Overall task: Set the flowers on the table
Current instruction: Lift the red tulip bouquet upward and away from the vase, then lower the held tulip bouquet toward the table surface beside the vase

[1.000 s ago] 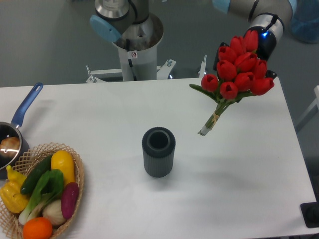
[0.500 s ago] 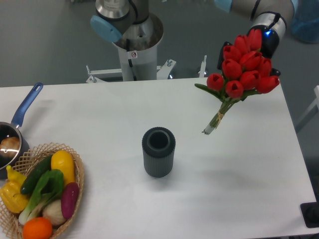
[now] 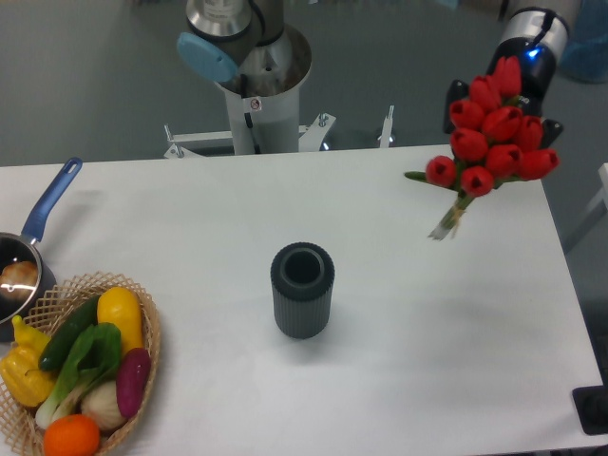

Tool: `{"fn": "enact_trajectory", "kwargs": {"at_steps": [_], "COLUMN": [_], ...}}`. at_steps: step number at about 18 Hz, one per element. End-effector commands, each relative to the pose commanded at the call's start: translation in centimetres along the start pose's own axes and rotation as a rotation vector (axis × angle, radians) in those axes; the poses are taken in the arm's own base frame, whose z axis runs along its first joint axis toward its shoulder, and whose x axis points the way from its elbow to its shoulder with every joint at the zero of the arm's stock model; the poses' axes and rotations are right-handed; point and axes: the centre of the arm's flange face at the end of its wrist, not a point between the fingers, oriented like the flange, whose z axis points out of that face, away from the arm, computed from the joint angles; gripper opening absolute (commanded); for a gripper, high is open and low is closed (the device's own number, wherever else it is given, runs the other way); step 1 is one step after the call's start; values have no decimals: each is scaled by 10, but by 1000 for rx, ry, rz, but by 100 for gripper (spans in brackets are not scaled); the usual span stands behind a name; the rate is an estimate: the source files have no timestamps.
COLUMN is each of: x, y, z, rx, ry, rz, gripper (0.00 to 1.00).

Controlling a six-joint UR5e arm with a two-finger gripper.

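Note:
The flowers (image 3: pixel 493 132), a bunch of red tulips with green leaves and pale tied stems, hang in the air above the far right corner of the white table (image 3: pixel 427 332). Their stems point down and to the left, clear of the tabletop. My gripper (image 3: pixel 502 116) sits behind the blooms and is shut on the bunch. Its dark fingers (image 3: pixel 454 101) show on either side of the flower heads, and the grip point itself is hidden by the tulips.
A ribbed dark grey vase (image 3: pixel 303 290) stands upright mid-table. A wicker basket (image 3: pixel 150 334) of vegetables sits at the front left, with a blue-handled pan (image 3: pixel 47 204) behind it. The arm's base column (image 3: pixel 258 85) stands behind the far edge.
The arm has carried the flowers to the right and slightly down, away from the vase and toward the table's right edge. Vase, basket and pan have not moved.

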Motion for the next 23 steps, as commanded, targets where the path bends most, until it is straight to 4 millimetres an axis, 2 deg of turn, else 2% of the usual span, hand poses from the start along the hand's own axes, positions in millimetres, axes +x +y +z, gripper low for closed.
{"fn": "enact_trajectory", "kwargs": {"at_steps": [3, 5, 8, 11, 16, 18, 20, 23], "x": [0, 1, 8, 14, 8, 11, 11, 2], "y": [-5, -7, -23, -23, -11, -8, 4, 26], "z": [-3, -4, 20, 37, 70, 95, 114, 123], "rx": [-128, -275, -442, -565, -763, -825, -839, -888], "ry": [-19, -32, -9, 6, 41, 48, 58, 71], "rz": [43, 87, 171, 205, 256, 306, 312, 294], "gripper": [56, 56, 56, 56, 56, 56, 56, 56]}}
